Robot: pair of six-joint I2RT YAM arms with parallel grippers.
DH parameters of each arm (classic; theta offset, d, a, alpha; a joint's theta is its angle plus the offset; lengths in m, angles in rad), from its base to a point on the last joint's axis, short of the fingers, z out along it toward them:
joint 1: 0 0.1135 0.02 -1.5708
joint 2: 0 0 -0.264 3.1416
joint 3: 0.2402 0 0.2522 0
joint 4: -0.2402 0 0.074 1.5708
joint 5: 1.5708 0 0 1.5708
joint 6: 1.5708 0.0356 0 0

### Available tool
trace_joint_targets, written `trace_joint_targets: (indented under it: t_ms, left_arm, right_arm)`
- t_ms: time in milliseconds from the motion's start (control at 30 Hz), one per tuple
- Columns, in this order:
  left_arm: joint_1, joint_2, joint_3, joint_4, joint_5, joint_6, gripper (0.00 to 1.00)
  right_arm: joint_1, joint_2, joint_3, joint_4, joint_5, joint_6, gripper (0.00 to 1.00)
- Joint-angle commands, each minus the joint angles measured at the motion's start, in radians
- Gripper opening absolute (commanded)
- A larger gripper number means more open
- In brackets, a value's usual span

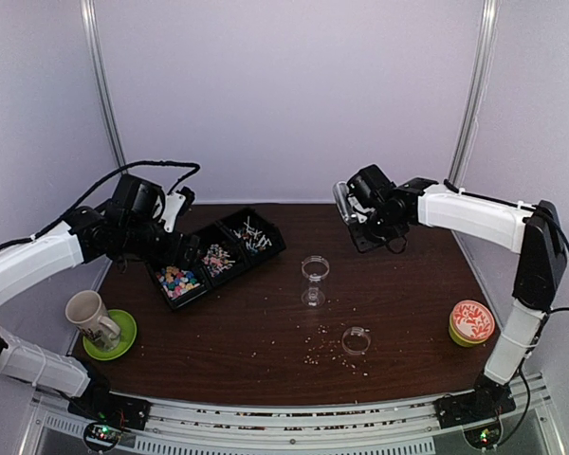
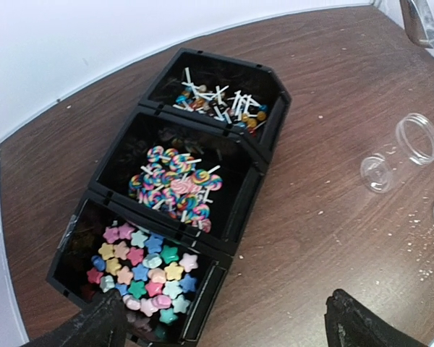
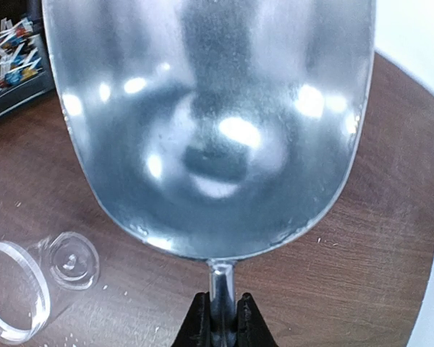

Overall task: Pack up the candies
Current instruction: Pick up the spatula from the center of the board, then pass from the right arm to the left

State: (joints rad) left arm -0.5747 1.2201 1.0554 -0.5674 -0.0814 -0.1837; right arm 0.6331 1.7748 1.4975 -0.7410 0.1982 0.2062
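The candies lie in a black three-part tray [image 2: 257,181]: coloured stars [image 2: 141,264] nearest my left gripper, swirled rainbow-coloured lollipops [image 2: 175,184] in the middle, white-stick ones [image 2: 217,101] farthest. My left gripper [image 2: 228,332] hangs open over the tray's near corner, one finger [image 2: 94,329] over the star compartment and the other over bare table. My right gripper [image 3: 220,322] is shut on the handle of an empty metal scoop [image 3: 210,123], held in the air at the back right [image 1: 342,201]. A clear jar [image 1: 314,275] stands open mid-table.
A clear lid [image 1: 357,339] lies in front of the jar among scattered pale crumbs [image 1: 313,353]. A white mug on a green saucer [image 1: 123,339] stands front left. A green container with an orange patterned top [image 1: 471,322] sits front right. White walls enclose the table.
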Motion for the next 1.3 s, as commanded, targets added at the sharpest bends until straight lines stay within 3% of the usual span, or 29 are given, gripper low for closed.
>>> trace_joint_targets:
  t_ms: [0,367,800,1267]
  left_arm:
    - [0.006,-0.035,-0.016,0.082,0.125,0.031,0.98]
    - [0.006,-0.058,-0.036,0.112,0.313,0.078,0.95]
    - [0.007,-0.056,-0.045,0.142,0.533,0.097,0.91]
    - [0.006,-0.042,-0.048,0.163,0.666,0.096,0.82]
  right_arm:
    - [0.076,-0.087,-0.042,0.037,0.121,-0.080,0.00]
    - [0.314,-0.199,-0.118,0.108,0.301,-0.262,0.00]
    - [0.531,-0.095,-0.070,0.116,0.564,-0.416,0.00]
    - [0.654,-0.084,-0.110,0.249,0.585,-0.552,0.00]
